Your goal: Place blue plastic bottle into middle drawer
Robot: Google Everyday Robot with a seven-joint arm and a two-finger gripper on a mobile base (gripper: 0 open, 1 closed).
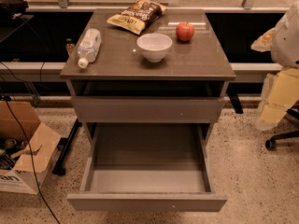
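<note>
The blue plastic bottle point(88, 47) lies on its side at the left edge of the cabinet top point(196, 62), white cap towards the front. The middle drawer point(147, 202) is pulled fully out below, and its bare grey inside holds nothing. The flat grey drawer front above it point(147, 108) is closed. My gripper is in view. A pale bulky shape point(287, 36) shows at the right edge, well away from the bottle; it is part of my arm.
A white bowl point(154, 46), a red apple point(185, 31) and a chip bag point(137, 16) sit on the cabinet top. An open cardboard box point(25, 155) and cables lie on the floor at left. A chair base point(280, 139) stands at right.
</note>
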